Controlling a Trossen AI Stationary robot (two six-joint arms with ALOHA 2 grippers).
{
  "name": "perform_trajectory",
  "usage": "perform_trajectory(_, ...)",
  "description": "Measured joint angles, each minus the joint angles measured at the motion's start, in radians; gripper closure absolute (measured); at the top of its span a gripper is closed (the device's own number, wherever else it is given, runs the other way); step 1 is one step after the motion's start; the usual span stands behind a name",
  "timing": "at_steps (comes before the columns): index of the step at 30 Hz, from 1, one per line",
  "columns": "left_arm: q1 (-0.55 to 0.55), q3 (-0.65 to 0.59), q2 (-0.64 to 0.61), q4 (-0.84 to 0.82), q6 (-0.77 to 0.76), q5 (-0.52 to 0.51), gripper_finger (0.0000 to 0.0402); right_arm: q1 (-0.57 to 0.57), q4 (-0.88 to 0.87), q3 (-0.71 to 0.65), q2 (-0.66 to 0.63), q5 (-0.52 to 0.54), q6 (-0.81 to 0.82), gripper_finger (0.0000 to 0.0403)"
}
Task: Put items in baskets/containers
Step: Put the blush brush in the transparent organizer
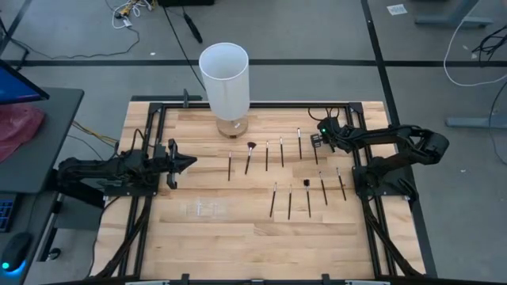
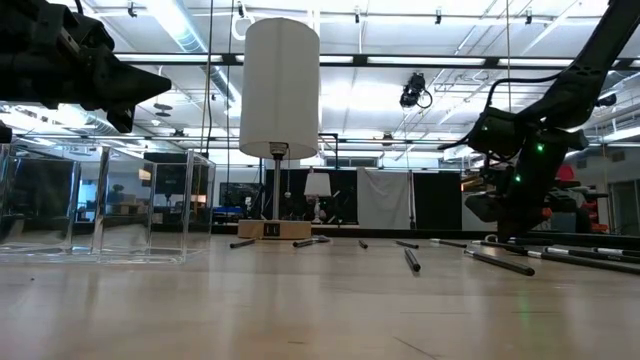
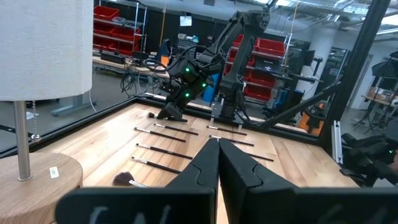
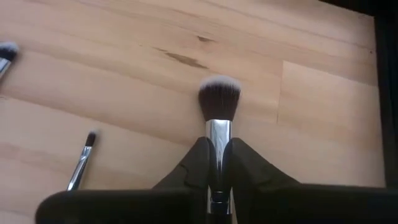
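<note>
A wooden table (image 1: 238, 237) carries scattered makeup brushes (image 1: 289, 202) and a lamp (image 1: 225, 79).

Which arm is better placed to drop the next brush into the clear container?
Right. Its tool is already shut on a brush. The left tool is shut and empty, though nearer the clear container.

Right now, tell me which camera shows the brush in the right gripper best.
The right wrist view: the brush fills the middle, its silver ferrule pinched between the right gripper fingers, dark white-tipped bristles over the table. The high view shows only the gripper at the brush row's far end. In the low view the brush cannot be made out; in the left wrist view it shows only small.
</note>
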Motion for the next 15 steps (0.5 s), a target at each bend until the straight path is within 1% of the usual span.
perform_trajectory(4, 0.000, 0.000, 0.000, 0.000, 0.000, 0.000, 0.0390, 0.025, -0.022, -0.006, -0.061, -0.015, -0.003, 0.0374)
perform_trajectory(8, 0.000, 0.000, 0.000, 0.000, 0.000, 0.000, 0.0390, 0.062, -0.043, -0.010, -0.133, -0.053, -0.019, 0.0375)
perform_trajectory(15, 0.000, 0.000, 0.000, 0.000, 0.001, 0.000, 0.0390, 0.187, 0.006, -0.007, -0.257, -0.023, -0.049, 0.0375)
